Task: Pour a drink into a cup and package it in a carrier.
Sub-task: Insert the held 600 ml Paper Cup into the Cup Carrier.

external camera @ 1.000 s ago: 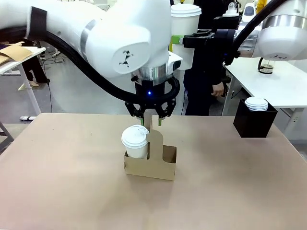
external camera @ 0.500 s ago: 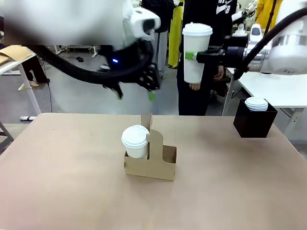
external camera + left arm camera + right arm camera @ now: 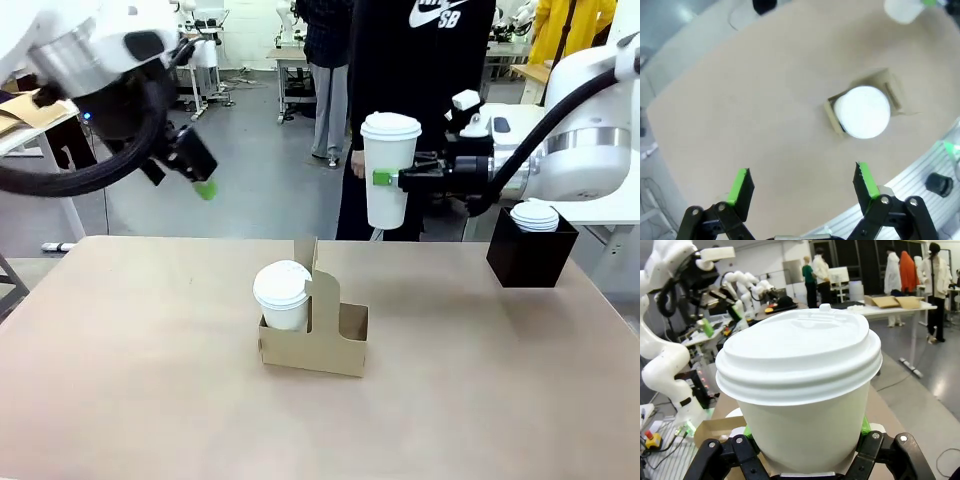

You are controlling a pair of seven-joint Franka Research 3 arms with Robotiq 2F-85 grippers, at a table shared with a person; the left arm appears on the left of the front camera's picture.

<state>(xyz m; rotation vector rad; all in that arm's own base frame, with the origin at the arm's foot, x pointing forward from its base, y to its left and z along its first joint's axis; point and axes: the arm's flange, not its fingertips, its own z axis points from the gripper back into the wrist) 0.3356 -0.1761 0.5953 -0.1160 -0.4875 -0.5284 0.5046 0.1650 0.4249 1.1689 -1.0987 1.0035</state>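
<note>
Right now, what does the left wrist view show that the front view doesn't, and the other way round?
The left wrist view looks down between the spread green pads of the left claw onto the lid of the cup. The front view gives the side: the upright handle tab of the carrier, the right claw gripping a second cup in the air, a person behind. Both share the cup seated in the carrier on the table.
</note>
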